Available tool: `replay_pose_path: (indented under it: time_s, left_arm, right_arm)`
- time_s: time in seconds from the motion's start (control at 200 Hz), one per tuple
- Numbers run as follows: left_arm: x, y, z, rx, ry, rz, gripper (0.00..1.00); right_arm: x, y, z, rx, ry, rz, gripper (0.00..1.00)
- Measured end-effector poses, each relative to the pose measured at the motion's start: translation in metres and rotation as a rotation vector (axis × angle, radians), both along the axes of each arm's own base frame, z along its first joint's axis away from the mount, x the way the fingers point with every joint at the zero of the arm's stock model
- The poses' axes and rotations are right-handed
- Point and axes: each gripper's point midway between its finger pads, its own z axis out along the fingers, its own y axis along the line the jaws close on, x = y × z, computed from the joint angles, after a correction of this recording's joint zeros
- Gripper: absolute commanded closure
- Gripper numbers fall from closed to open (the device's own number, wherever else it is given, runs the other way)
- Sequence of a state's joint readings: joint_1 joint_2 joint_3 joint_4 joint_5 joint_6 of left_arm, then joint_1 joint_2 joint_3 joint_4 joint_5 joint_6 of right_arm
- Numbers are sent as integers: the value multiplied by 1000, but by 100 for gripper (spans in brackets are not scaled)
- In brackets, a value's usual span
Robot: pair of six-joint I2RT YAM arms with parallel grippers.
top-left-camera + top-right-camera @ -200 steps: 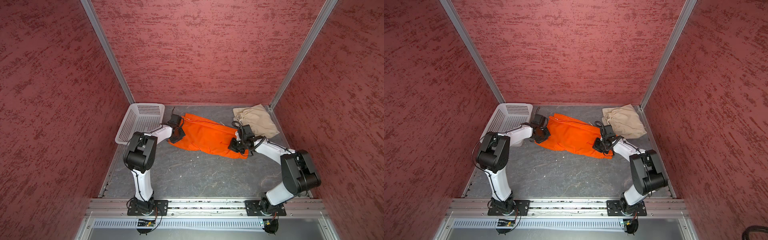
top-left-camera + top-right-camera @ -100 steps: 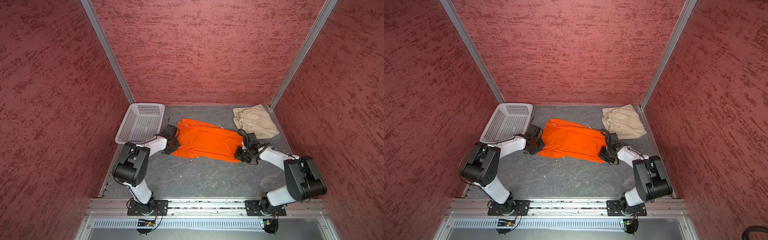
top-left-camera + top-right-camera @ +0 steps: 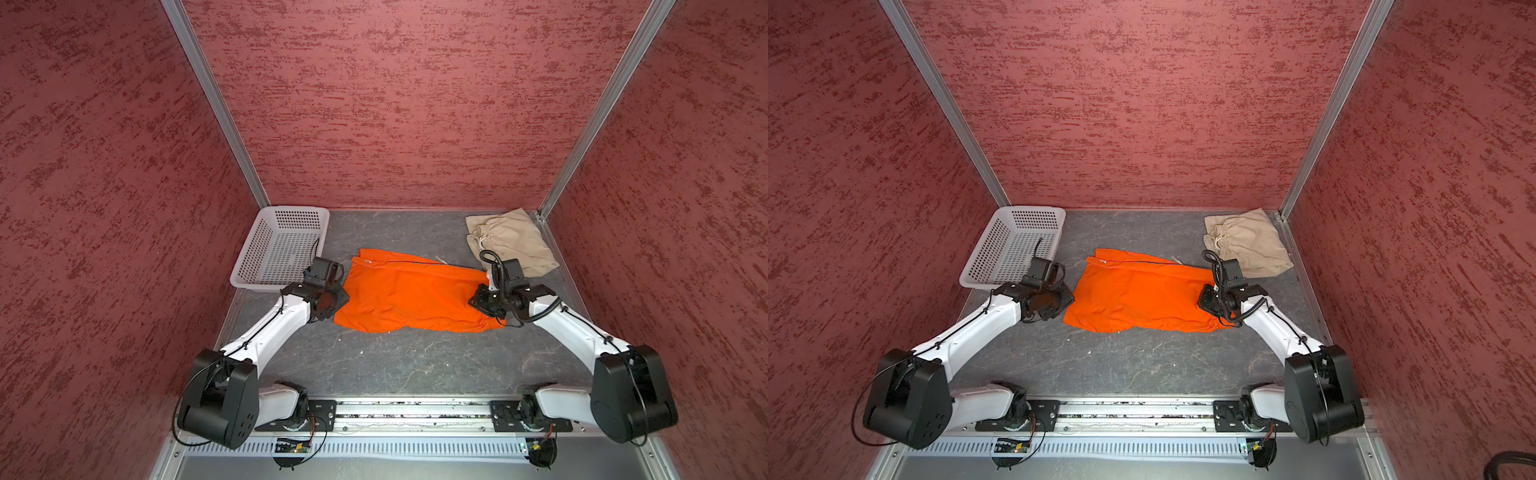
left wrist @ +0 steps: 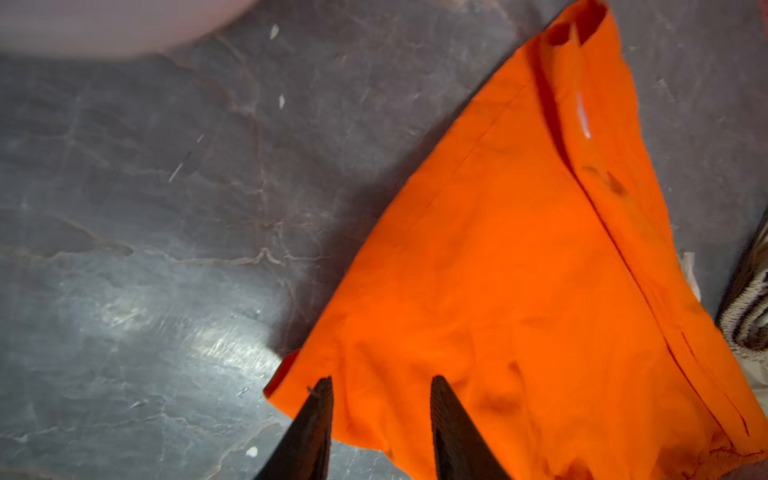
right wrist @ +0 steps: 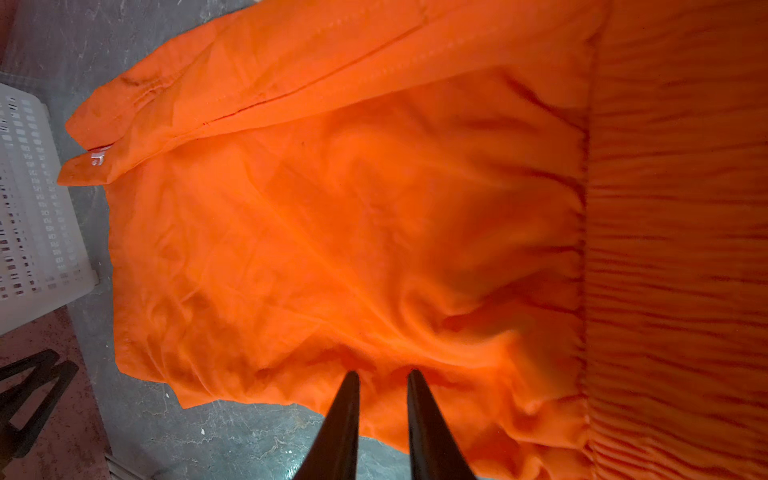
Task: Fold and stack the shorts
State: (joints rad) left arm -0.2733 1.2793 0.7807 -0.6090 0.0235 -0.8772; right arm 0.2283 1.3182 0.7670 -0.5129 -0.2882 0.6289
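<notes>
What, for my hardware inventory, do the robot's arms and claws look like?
The left arm and right arm: white link shells, bulky black joint housings, thin black cables clipped along them; a coiled black cable loops at the right wrist. The left claw and right claw: two slim, black, tapering fingers each.

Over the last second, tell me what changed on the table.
Both arms drew back toward their bases, dragging the orange shorts nearer the front edge and laying them flat. The left pincer and right pincer, shut on the cloth before, now stand with jaws apart, letting go. The beige shorts and the white basket stayed put.
</notes>
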Motion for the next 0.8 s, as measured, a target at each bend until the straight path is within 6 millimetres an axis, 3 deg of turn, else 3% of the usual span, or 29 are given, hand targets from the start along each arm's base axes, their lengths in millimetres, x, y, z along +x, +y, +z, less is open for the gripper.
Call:
replay_pose_path:
  time_s: [0.26,0.426,0.626,0.802]
  left_arm:
    - [-20,1,-34,-6,122,16,59]
    - [-22,-1,-48,-11,159,18,66]
    - [-27,2,-53,-12,176,27,64]
    - [-30,6,-53,-12,171,37,77]
  right_arm:
    - [-3,-1,-29,-22,92,1,78]
    - [-3,-2,-40,-31,120,5,79]
    - [-5,-7,-51,-41,157,-4,79]
    - [-5,-8,-52,-40,158,-4,81]
